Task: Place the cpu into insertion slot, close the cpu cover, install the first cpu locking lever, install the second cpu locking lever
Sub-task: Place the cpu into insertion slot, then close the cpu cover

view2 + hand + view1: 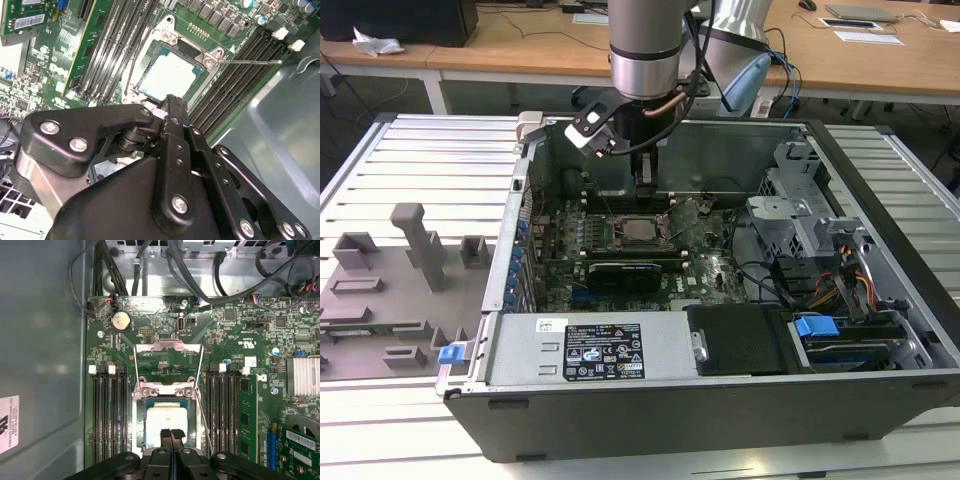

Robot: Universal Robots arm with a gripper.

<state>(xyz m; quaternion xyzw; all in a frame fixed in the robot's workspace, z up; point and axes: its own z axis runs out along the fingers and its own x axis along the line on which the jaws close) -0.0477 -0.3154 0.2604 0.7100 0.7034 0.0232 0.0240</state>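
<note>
Exterior view: I see the arm reaching down into the open computer case, with the gripper hanging straight above the cpu. A grey fixture tray lies outside the case on the exterior view's left, well apart from the hand.

First wrist view: the gripper has its two fingertips pressed together with nothing between them. I record the hand as closed and empty. The cpu lies flat inside the insertion slot, pale metal face up, directly beneath and just ahead of the tips. I cannot tell whether the tips touch its face. The cpu cover is hinged up and open on the far side of the slot from the hand. Its central window shows the green motherboard behind it. Black memory slots run along both sides of the hand. A coin cell sits beyond the cover, well apart from the tips.

Second wrist view: the gripper ends at the near edge of the cpu. One thin wire locking lever juts away from a corner of the slot and crosses the memory slots, standing free and apart from the hand.
</note>
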